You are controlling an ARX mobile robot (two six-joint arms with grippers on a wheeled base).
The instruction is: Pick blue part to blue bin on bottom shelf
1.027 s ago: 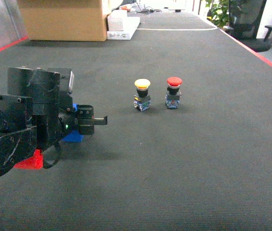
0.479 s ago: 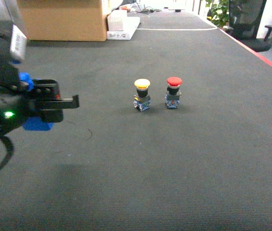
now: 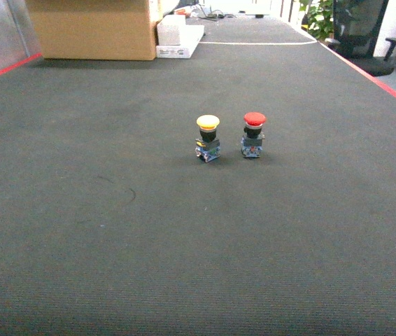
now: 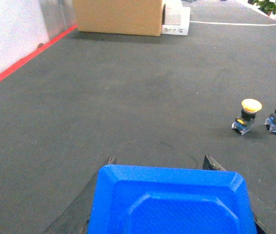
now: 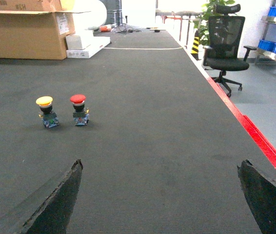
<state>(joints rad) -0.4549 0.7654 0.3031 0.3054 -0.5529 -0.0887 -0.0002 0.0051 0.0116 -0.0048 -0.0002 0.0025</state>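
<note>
The blue part (image 4: 169, 204) fills the bottom of the left wrist view, a flat-faced blue piece with bevelled corners. My left gripper (image 4: 159, 160) is shut on it, one dark finger showing on each side, and it hangs above the dark mat. In the right wrist view my right gripper (image 5: 161, 164) stands wide open over bare mat, holding nothing. Neither gripper shows in the head view. Blue crates (image 5: 274, 46) sit on a steel rack far off at the right edge; I cannot tell which is the blue bin or which tier is the bottom shelf.
A yellow-capped push button (image 3: 208, 137) and a red-capped push button (image 3: 253, 134) stand side by side mid-mat. A cardboard box (image 3: 93, 28) and a white box (image 3: 178, 38) sit at the far end. A red line (image 5: 260, 141) edges the mat; an office chair (image 5: 226, 44) stands beyond.
The left arm, carrying the blue part, has swung left and out of the head view. The two push buttons have not moved.
</note>
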